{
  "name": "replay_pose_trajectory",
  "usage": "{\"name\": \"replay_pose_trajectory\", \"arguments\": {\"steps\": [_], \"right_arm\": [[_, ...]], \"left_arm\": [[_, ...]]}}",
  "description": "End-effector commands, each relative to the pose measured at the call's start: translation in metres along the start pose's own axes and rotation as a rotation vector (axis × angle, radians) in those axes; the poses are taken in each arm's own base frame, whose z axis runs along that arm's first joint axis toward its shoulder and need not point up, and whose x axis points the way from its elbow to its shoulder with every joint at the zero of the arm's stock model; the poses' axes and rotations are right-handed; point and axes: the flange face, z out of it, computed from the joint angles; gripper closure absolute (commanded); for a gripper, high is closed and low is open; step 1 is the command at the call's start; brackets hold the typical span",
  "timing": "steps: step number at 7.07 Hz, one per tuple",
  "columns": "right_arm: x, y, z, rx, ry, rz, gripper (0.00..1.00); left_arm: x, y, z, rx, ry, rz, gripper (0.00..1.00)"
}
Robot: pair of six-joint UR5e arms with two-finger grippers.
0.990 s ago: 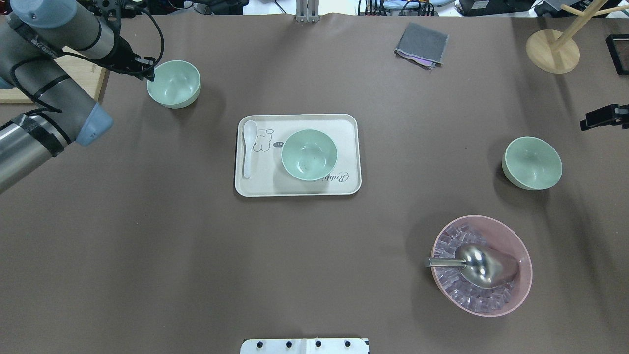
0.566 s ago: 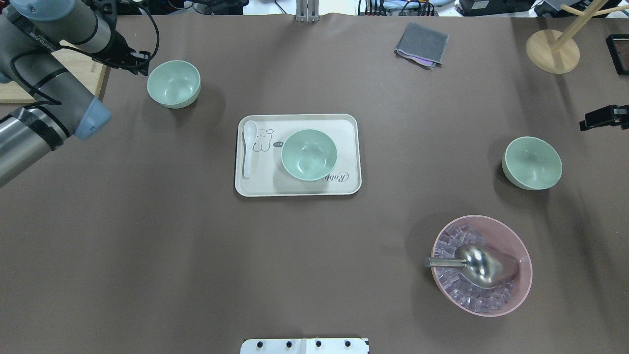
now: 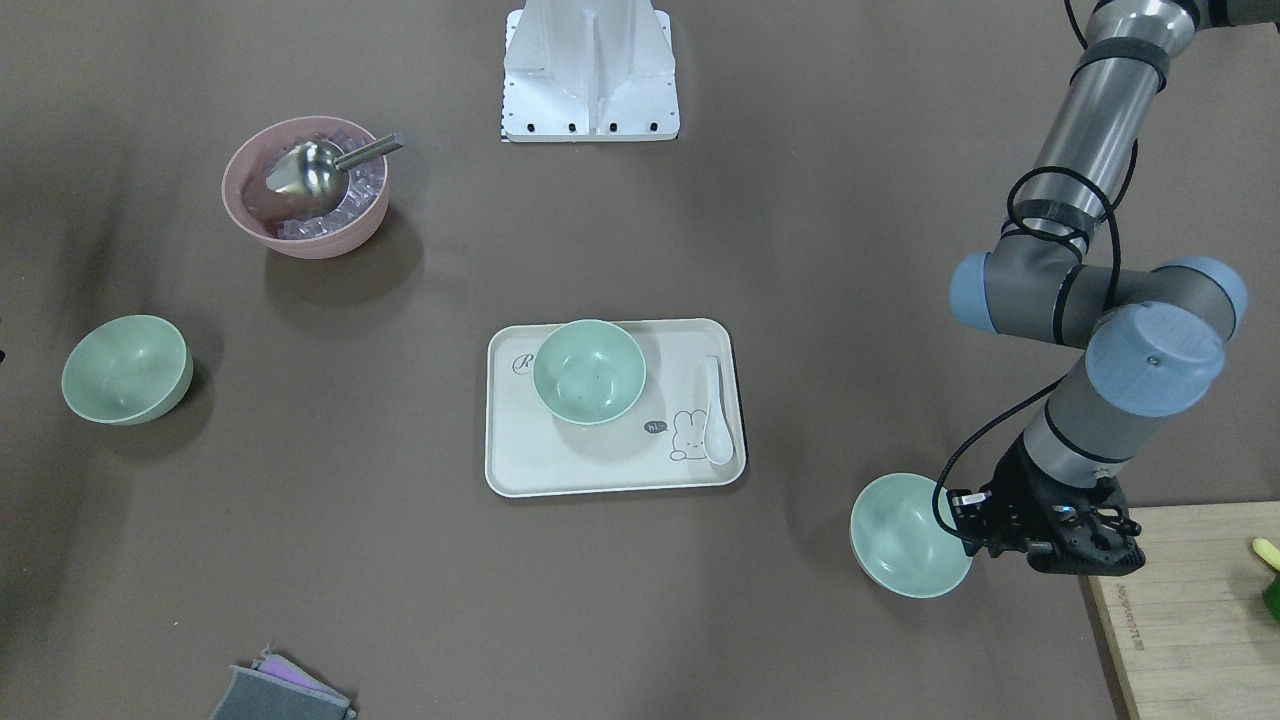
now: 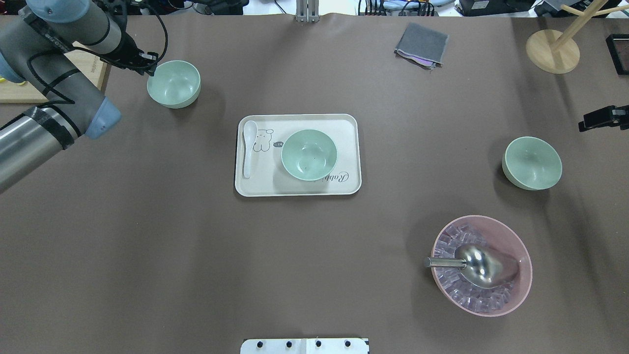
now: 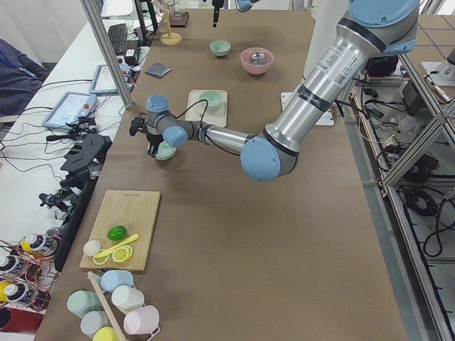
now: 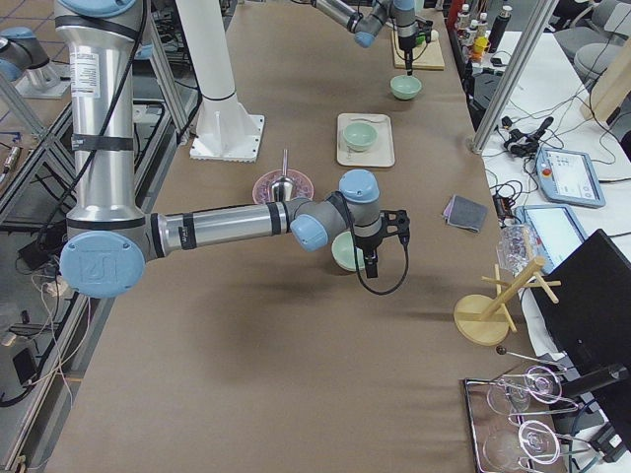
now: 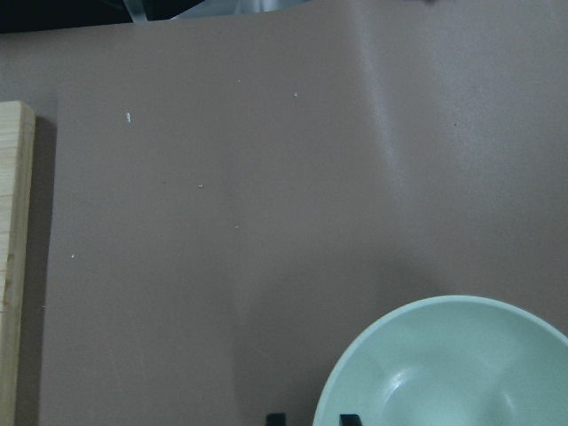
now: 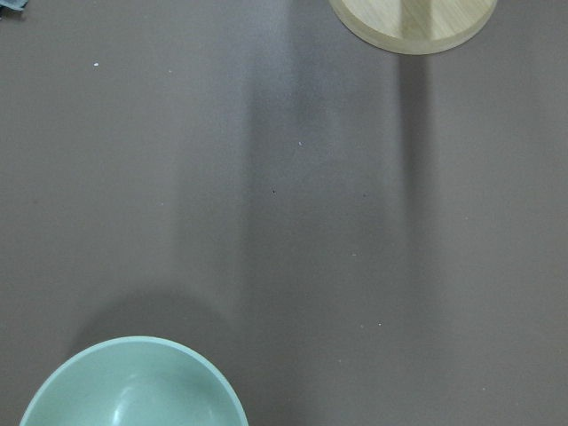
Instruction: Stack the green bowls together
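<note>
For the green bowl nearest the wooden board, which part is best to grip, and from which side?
Probably the rim of the green bowl, from above, on the side facing the wooden board. It stands upright and open with a thin wall, so one finger can go inside and one outside. The left gripper is at that edge, jaws apart.

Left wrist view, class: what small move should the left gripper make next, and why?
Probably shut the left gripper on the rim of the bowl. Its fingertips stand apart with that rim between them, so the hold looks lined up, and no bowl is stacked yet.
</note>
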Motion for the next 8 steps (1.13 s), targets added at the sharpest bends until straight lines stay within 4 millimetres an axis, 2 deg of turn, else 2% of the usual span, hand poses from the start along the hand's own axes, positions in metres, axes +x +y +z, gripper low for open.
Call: {"name": "replay_pose_trajectory", "arguments": {"steps": [1,3,4,8], "right_arm": [[-0.0003,0.0002,0.0005,0.000,0.001,-0.001,0.00],[-0.0011,0.0005,0.0015,-0.001,0.003,-0.003,0.00],[-0.0017,0.0007,0.0020,-0.002,0.003,-0.004,0.00],[-0.0023,0.0010,0.0025,-0.003,0.003,-0.005,0.00]], "left_arm": [[0.0046,0.0045,0.0065,-0.005,-0.004,0.009,0.67],[0.0097,0.0096,0.0108,-0.012,0.000,0.016,0.68],[0.0123,0.0115,0.0124,-0.014,0.002,0.020,0.72],[0.0079,0.0119,0.0140,-0.002,-0.017,0.018,0.77]]}}
